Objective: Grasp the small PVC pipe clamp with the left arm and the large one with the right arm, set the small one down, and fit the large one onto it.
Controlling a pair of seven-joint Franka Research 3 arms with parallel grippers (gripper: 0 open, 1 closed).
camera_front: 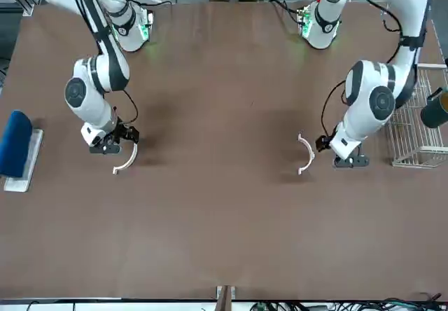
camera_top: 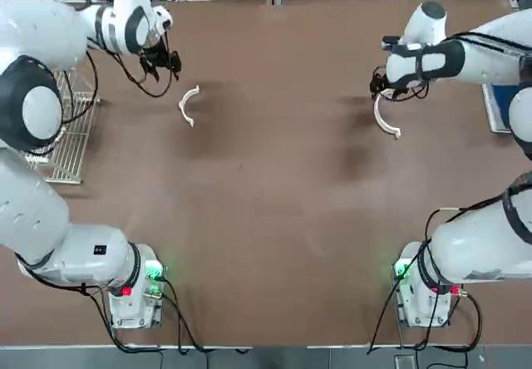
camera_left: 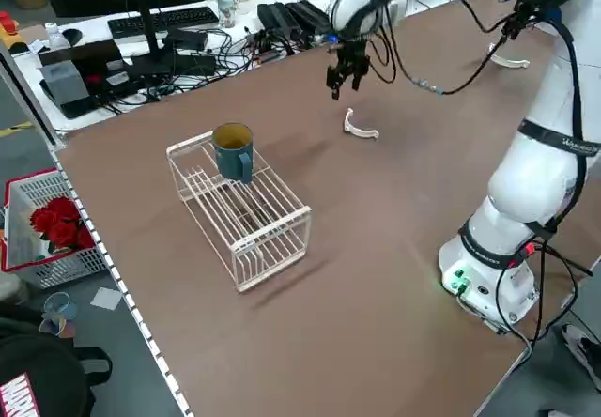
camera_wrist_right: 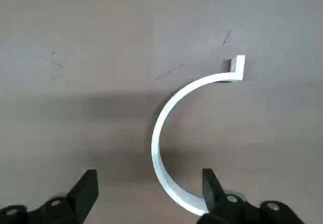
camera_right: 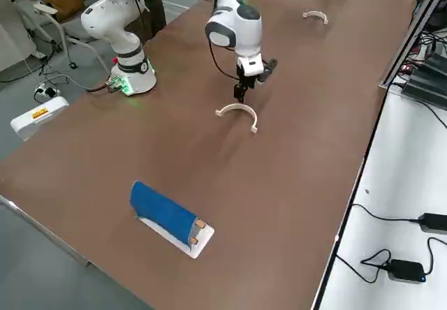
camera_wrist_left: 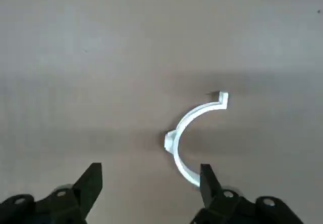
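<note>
Here, both open pincers (camera_wrist_left: 151, 173) (camera_wrist_right: 151, 178) hover inside the table's (camera_top: 258, 219) edges.

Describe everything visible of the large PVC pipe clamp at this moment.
The large PVC pipe clamp is a thin, smooth white C-shaped arc, apparently plastic, with a squared tab at each end. It rests on the brown tabletop on the robot's right side, casting a soft shadow. The right gripper hovers over it with its fingers spread, one overlapping part of the arc in the wrist view. Nothing appears to grip it.
</note>
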